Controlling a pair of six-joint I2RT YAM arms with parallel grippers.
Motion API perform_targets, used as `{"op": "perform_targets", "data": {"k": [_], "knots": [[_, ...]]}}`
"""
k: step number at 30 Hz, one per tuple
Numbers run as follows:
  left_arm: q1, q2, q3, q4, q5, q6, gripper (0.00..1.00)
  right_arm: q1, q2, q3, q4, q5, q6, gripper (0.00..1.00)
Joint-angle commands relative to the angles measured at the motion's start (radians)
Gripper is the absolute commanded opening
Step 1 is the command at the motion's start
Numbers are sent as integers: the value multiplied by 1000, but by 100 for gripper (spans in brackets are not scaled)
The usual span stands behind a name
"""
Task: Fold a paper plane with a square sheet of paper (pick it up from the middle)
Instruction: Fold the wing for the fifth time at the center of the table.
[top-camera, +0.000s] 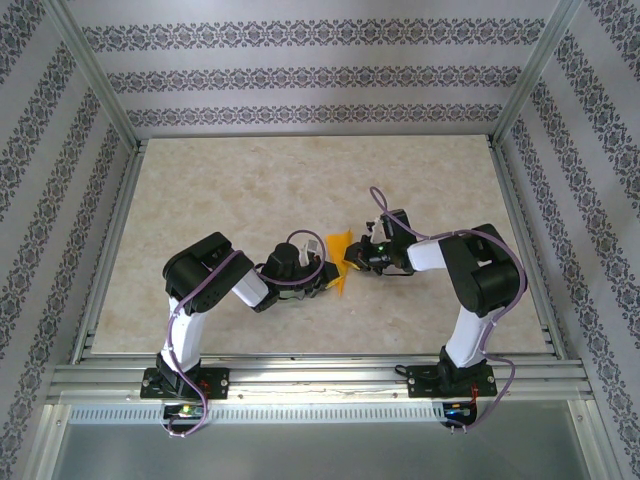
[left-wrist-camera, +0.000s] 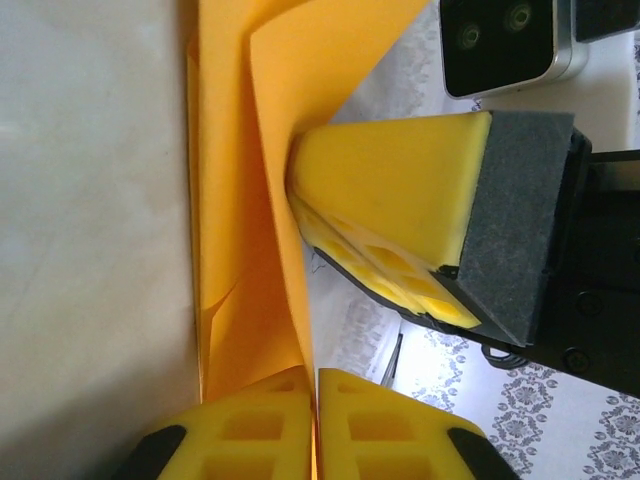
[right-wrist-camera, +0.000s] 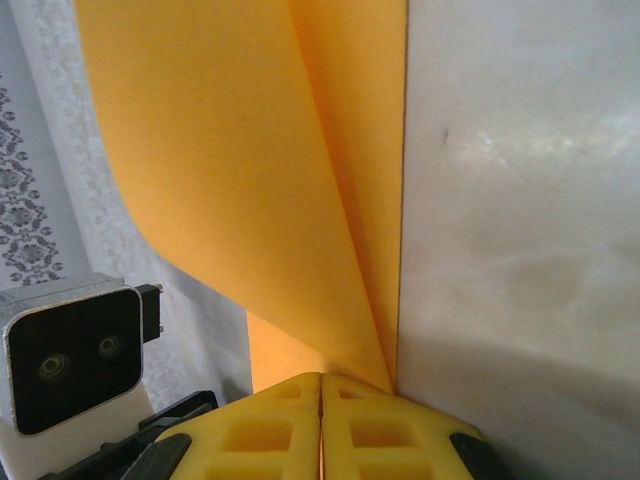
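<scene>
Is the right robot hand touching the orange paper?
Touching. The left wrist view shows the right gripper from the side, its yellow jaws shut on a flap of the orange paper, with no gap between them.

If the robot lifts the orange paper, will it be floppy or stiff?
Probably floppy: the paper bows in a curve where nothing holds it. Likely very light, since small pinches at its edges hold it up. It probably creases easily: a sharp fold already shows.

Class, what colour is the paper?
The paper is bright orange; right wrist view shows it best.
</scene>
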Motion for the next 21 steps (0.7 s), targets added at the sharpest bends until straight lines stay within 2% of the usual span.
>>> {"op": "perform_targets", "data": {"k": [1,7,12,18,21], "knots": [[12,-12,-47,-152,-4,45,16,15,28,17,-53,48,-25,8],[-8,-106,-1,-435,-1,179,20,26,31,23,-62,58,-21,8],[-21,-114,50,-543,13,231,20,28,23,25,-70,59,-20,8],[-25,-110,72,-594,33,252,8,28,17,28,-83,65,-23,8],[-31,-121,89,-658,29,283,6,29,18,26,-84,67,-21,8]]}}
